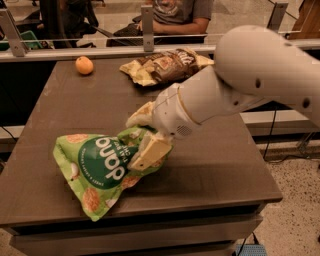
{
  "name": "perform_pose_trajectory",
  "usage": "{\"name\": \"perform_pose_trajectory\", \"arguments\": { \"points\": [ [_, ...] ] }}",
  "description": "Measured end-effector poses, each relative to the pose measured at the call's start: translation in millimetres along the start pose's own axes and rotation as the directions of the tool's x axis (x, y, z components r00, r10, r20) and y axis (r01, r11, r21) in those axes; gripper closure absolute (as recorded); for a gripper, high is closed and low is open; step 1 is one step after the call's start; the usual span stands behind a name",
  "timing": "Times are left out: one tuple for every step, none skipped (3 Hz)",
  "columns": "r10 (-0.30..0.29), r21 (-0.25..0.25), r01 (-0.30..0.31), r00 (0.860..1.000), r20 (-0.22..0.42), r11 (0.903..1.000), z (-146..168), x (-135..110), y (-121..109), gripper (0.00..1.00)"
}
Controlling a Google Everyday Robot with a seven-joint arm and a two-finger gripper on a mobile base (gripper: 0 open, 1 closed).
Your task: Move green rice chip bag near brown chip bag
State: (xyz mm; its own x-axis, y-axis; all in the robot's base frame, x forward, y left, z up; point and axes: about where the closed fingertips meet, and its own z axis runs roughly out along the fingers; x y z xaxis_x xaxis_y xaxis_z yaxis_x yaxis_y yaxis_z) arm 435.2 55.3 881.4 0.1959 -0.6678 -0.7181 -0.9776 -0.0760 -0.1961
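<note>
The green rice chip bag is bright lime green with a dark green circle and white lettering. It hangs tilted over the front left of the table, its lower corner near the front edge. My gripper is shut on the bag's upper right end, one cream finger above the foil and one below. The brown chip bag, dark brown with pale yellow edges, lies at the far middle of the table, well beyond the green bag.
A small orange fruit sits at the far left of the table. A rail with a glass partition runs along the table's far edge, and a seated person is behind it. My white arm reaches in from the right.
</note>
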Motion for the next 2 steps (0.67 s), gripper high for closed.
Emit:
{"name": "perform_pose_trajectory", "arguments": {
  "points": [
    [0.017, 0.086, -0.012, 0.998, -0.061, 0.9963, -46.9, 17.5, -19.6, 1.0],
    [0.09, 0.215, -0.058, 0.986, -0.142, 0.9749, -104.8, 47.3, -31.5, 1.0]
  ]
}}
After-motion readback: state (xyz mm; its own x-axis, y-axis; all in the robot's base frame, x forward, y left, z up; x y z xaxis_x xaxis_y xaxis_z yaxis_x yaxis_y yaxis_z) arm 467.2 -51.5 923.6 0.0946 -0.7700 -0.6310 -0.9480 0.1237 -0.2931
